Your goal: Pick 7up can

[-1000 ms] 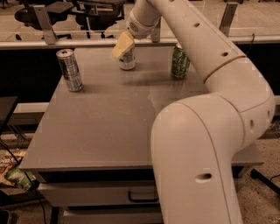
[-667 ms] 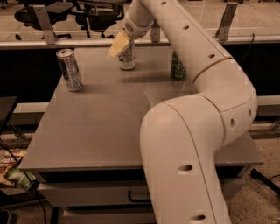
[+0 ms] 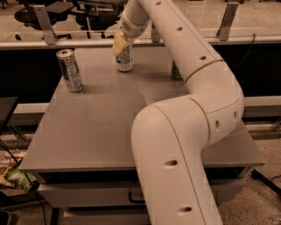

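The 7up can (image 3: pixel 125 60), pale silvery-white with faint green print, stands upright at the back middle of the grey table (image 3: pixel 88 127). My gripper (image 3: pixel 120 43) is at the can's top left, right against its upper part and hiding its top. My white arm (image 3: pixel 189 114) reaches from the lower right across the table to it.
A slim silver can with dark bands (image 3: pixel 69 70) stands at the back left of the table. A green can (image 3: pixel 175 71) is mostly hidden behind my arm at the back right. A rail (image 3: pixel 52 41) and office chairs (image 3: pixel 35 13) lie beyond the table's far edge. Clutter (image 3: pixel 15 178) lies on the floor at left.
My arm's elbow and lower links have swung left, now covering most of the green can. The gripper has stayed by the top of the 7up can. The 7up can has shifted slightly left; the other cans have not moved.
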Motion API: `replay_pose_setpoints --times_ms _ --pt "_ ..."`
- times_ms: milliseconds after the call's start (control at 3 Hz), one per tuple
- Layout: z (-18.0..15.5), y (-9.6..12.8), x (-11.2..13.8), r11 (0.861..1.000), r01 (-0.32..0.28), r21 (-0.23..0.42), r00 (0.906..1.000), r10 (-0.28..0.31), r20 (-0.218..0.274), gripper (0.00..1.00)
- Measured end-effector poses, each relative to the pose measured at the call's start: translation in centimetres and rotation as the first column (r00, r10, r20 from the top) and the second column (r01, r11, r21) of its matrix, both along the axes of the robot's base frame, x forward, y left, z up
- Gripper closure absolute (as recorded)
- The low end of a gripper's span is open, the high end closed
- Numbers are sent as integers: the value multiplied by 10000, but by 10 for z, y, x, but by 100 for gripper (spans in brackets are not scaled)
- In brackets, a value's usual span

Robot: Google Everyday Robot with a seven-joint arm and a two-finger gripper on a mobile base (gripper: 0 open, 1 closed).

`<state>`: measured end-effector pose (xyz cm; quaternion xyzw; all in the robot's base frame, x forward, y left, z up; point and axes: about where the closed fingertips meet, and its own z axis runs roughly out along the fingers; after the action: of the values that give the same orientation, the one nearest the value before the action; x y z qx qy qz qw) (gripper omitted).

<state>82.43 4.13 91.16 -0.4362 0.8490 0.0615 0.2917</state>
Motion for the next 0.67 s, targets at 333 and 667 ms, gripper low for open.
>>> replay_pose_setpoints --times_ms 333,667 --pt "11 -7 -9 9996 -255 126 9996 256 -84 84" --pt "41 -10 -31 9945 -975 376 9952 975 26 100"
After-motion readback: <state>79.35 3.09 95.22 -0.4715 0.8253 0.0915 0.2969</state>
